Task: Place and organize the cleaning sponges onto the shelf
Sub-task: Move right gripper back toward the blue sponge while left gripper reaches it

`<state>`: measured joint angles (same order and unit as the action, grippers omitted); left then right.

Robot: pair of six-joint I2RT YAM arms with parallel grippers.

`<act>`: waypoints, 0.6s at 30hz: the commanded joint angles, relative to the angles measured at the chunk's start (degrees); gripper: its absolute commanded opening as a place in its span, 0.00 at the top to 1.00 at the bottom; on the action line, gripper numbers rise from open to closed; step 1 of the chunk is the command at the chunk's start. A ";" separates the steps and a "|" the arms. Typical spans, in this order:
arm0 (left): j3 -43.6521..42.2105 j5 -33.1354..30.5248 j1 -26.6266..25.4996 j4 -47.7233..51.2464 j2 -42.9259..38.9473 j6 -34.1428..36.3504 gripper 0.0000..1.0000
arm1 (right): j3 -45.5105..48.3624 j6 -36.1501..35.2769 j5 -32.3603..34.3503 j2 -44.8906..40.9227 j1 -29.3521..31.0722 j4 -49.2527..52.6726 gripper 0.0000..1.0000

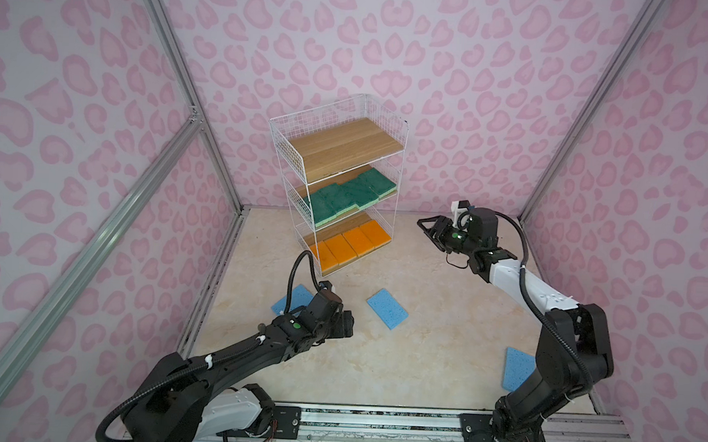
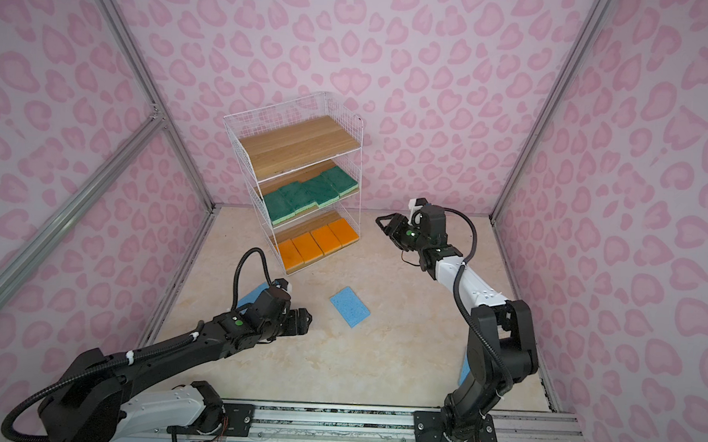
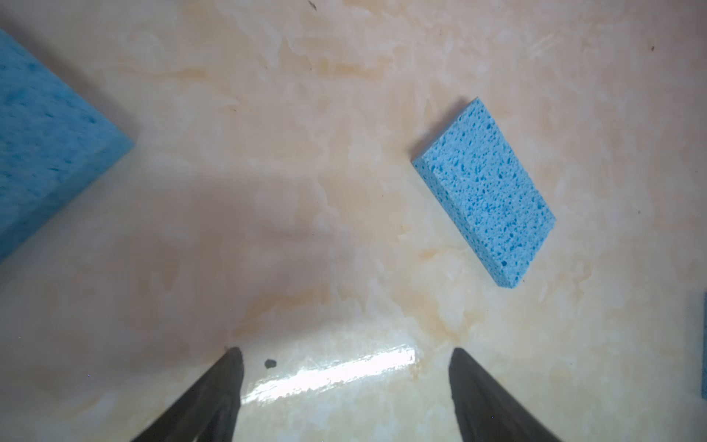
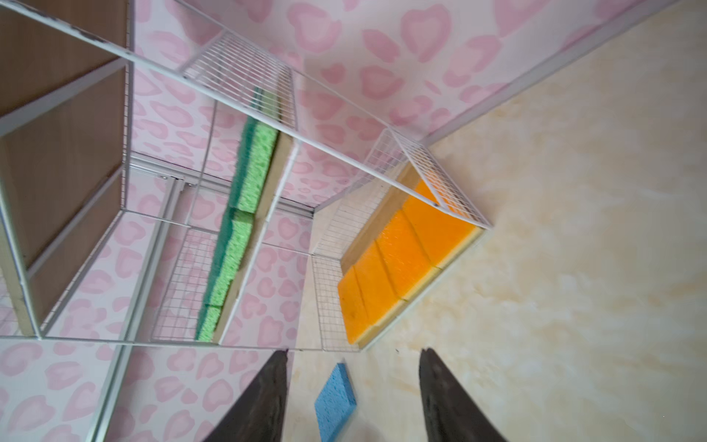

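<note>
The shelf (image 1: 344,142) (image 2: 298,140) stands at the back of the floor, its top board bare. Dark green cleaning sponges (image 1: 351,195) (image 4: 248,199) fill the middle tier and orange ones (image 1: 349,242) (image 4: 401,260) the bottom tier. A light blue sponge (image 1: 387,309) (image 2: 350,307) (image 3: 486,191) lies flat on the floor. My left gripper (image 1: 349,328) (image 3: 346,354) hovers open just left of it, holding nothing. My right gripper (image 1: 425,225) (image 4: 354,354) is open and empty, raised beside the shelf's right side.
A second blue sponge (image 1: 292,300) (image 3: 46,134) lies partly under my left arm. A third blue sponge (image 1: 517,365) sits at the right, half hidden by my right arm. Pink patterned walls enclose the floor, and a metal rail (image 1: 375,422) runs along the front.
</note>
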<state>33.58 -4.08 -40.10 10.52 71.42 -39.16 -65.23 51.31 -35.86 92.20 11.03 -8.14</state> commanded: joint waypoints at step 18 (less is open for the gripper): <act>12.45 7.40 -0.99 -12.99 23.33 7.95 0.17 | 32.60 -10.29 -3.12 -20.48 -3.66 3.82 0.32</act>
<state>44.16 2.81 -41.08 0.25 93.17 -32.32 -34.22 40.56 -37.80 72.07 7.38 -1.26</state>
